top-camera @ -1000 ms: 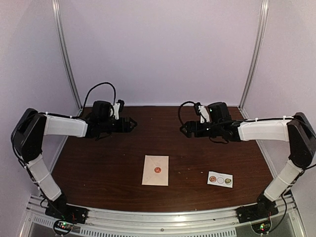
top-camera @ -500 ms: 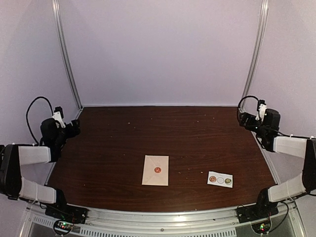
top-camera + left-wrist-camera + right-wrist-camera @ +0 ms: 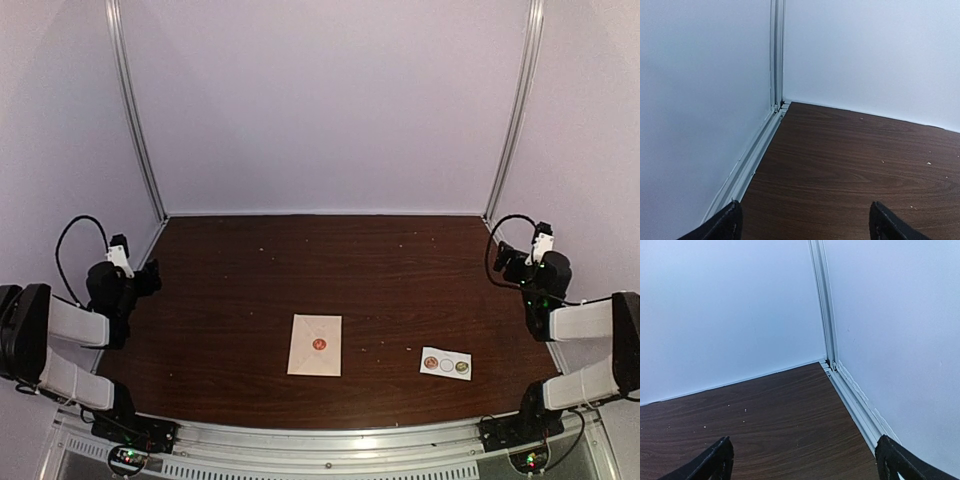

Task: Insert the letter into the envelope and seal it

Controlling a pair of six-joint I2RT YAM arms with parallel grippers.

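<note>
Dark wooden table (image 3: pixel 300 270), pale lilac walls (image 3: pixel 320 100)

From above and behind we see the whole table (image 3: pixel 250 300); our wrist views sit low, facing its far corners (image 3: pixel 783 103), shared overhead.

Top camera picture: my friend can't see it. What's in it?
A small tan envelope with a red sticker on it lies flat on a dark wooden table, a white sticker strip to its right. The left gripper and right gripper rest open at the table's sides.
</note>
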